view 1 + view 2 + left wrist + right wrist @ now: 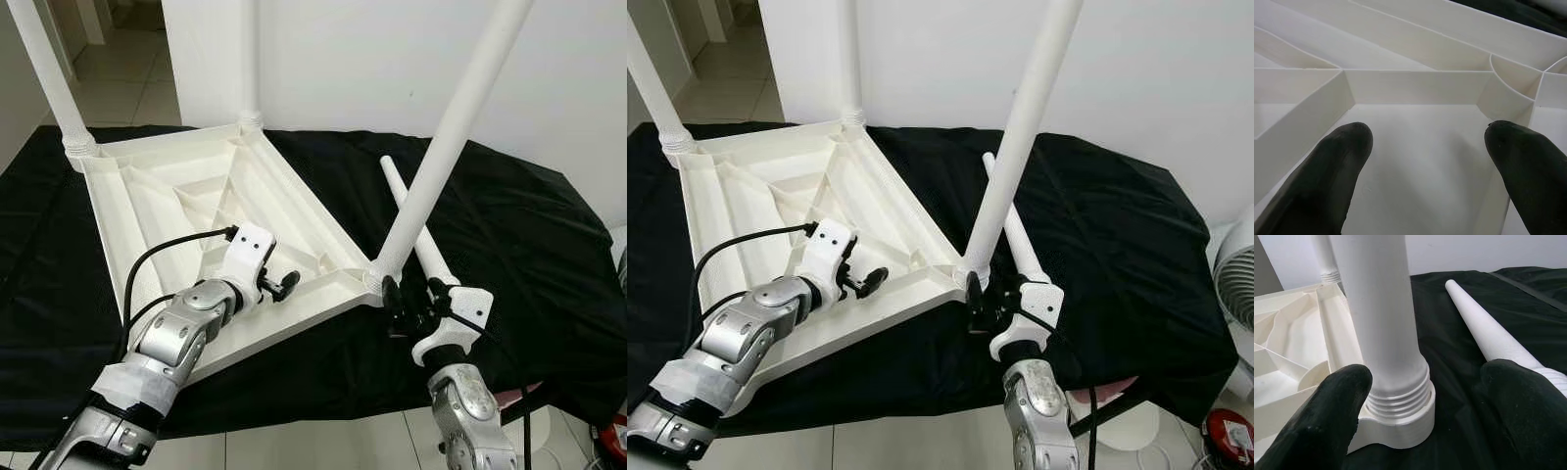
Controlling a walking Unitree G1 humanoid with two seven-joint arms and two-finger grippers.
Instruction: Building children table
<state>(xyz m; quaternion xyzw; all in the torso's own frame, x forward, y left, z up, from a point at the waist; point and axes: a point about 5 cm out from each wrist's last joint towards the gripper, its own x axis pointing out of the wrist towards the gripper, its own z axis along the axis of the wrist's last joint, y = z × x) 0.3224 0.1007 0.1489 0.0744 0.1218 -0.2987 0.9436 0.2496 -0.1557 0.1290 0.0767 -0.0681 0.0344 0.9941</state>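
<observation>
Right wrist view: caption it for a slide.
Open right gripper flanks the screwed-in leg at the tabletop corner; spare leg alongside.

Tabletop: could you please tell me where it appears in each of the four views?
Left eye view: tabletop centre-left, upside down on the black cloth.
Right eye view: left of centre.
Left wrist view: its underside lies past the open left gripper.
Right wrist view: left side, beside the upright leg.
Shared landmark: the underside ribs.
</observation>
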